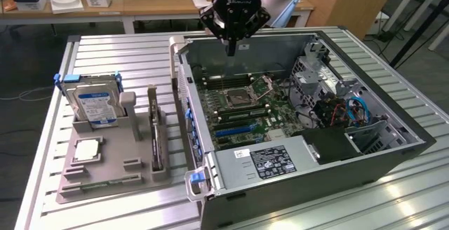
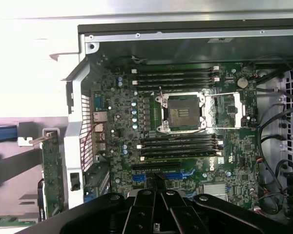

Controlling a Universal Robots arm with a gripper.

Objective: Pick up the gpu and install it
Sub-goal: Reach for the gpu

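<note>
One black claw [image 1: 230,50] hangs shut and empty above the open grey metal computer case [image 1: 329,185]. The thin, flat, dark gpu card [image 1: 154,132] stands edge-on in a grey plastic rack [image 1: 105,171], well aside of the claw. Probably light, stiff and fragile: grasp its upper edge.

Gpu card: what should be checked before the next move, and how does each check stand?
1. Thin dark gpu card with silver bracket stands edge-on in the grey plastic holder tray: ok.
2. Black claw open for grasping: not ok, shut and empty.
3. Claw above the gpu card: not ok, it hangs over the open black computer case.
4. Free blue slot on the green motherboard: ok.
5. Card loose in the tray: cannot tell.
</note>
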